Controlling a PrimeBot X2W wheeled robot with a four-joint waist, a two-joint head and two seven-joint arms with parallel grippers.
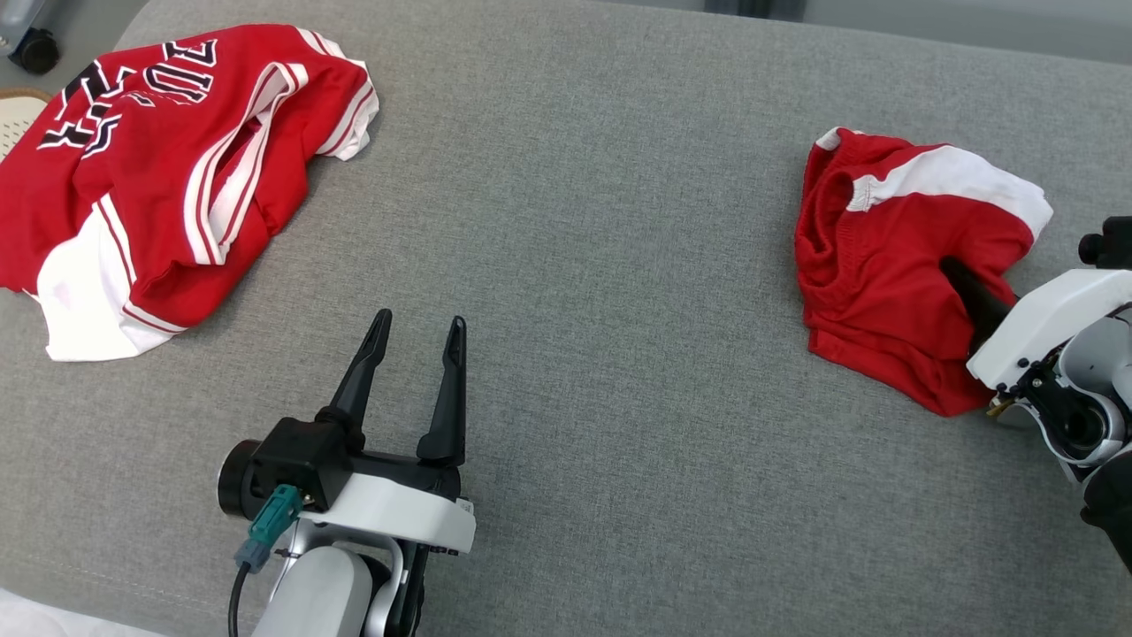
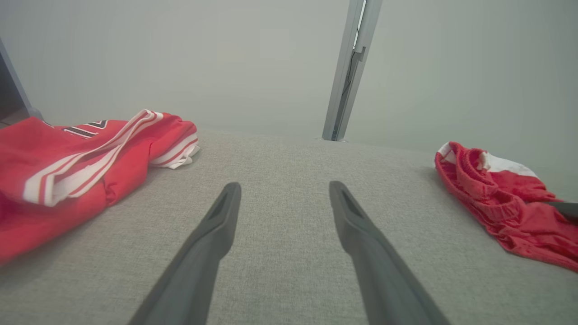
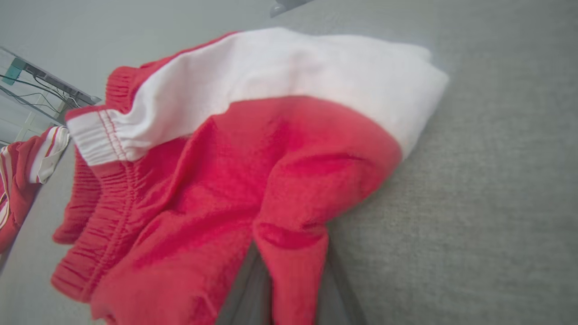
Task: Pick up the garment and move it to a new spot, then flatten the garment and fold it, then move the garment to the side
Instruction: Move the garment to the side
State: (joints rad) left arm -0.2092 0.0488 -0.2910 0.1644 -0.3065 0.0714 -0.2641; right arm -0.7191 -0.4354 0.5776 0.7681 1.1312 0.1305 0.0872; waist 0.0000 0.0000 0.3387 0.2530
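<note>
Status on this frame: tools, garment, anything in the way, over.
Left tool open, empty, over the grey surface. Right tool closed on a fold of the red shorts. Red jersey far left, well apart.

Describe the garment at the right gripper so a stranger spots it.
On the grey cushion, go to the robot's right, where the right gripper pinches cloth. Those are the shorts: smaller than the lettered jersey, red with one white panel.
</note>
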